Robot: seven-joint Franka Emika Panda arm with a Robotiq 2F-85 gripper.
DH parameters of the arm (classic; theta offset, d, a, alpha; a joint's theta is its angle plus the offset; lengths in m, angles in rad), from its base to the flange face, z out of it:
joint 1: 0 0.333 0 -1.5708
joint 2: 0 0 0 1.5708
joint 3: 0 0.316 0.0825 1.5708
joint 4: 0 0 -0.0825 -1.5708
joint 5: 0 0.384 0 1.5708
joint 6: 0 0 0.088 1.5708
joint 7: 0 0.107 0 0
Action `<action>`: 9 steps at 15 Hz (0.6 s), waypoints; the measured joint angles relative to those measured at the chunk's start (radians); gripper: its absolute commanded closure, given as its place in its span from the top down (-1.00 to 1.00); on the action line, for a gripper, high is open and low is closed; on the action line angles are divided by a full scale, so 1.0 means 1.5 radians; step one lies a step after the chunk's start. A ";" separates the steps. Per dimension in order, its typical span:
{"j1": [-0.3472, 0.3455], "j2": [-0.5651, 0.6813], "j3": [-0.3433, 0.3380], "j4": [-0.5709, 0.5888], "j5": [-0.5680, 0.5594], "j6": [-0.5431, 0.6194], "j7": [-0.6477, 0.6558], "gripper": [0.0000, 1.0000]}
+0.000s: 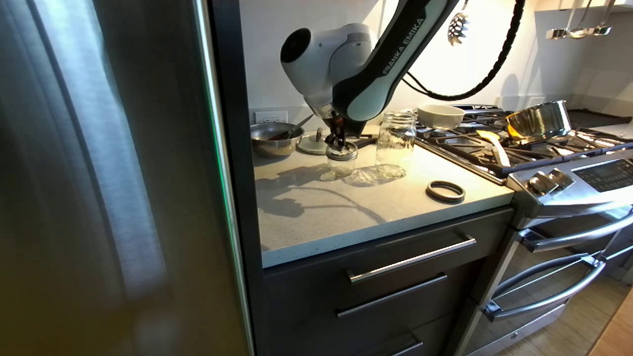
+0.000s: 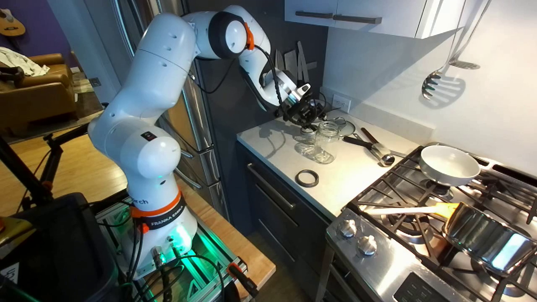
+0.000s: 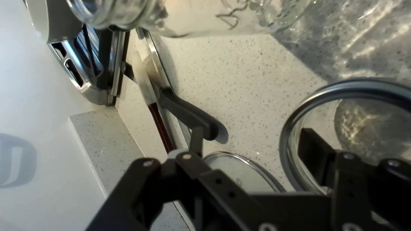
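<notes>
Gripper (image 3: 252, 132) spread at small jar (image 1: 341, 167), nothing pinched. Band (image 1: 342, 155) already on; tall jar (image 1: 395, 148) bare, loose ring (image 1: 445, 199) on counter (image 1: 316, 227).

The countertop (image 1: 316, 226) bears a small jar (image 1: 341, 164), tall jar (image 1: 395, 141), dark ring (image 1: 445, 199), bowl (image 1: 275, 147) and lid (image 1: 310, 145).

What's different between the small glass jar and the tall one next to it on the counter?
Size: the tall jar is bigger than the small jar. Rim: the small jar wears a metal band; the tall jar's rim is bare glass. Claw: the claw is at the small jar's mouth; the tall jar stands apart from it. Both are clear glass, upright on the counter.
</notes>
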 measured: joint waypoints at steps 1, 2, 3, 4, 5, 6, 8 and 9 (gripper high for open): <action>-0.001 0.000 0.000 0.002 0.002 0.000 0.000 0.63; -0.002 0.000 0.000 0.004 0.004 0.000 0.000 0.62; -0.003 0.000 0.000 0.006 0.006 0.000 0.000 0.63; -0.004 0.000 0.000 0.008 0.009 0.000 0.000 0.63; -0.004 0.000 0.000 0.009 0.011 0.000 0.000 0.65; -0.005 0.000 0.000 0.010 0.014 0.000 0.000 0.69; -0.006 0.000 0.000 0.012 0.019 0.000 0.000 0.72; -0.007 0.000 0.000 0.012 0.022 0.000 0.000 0.71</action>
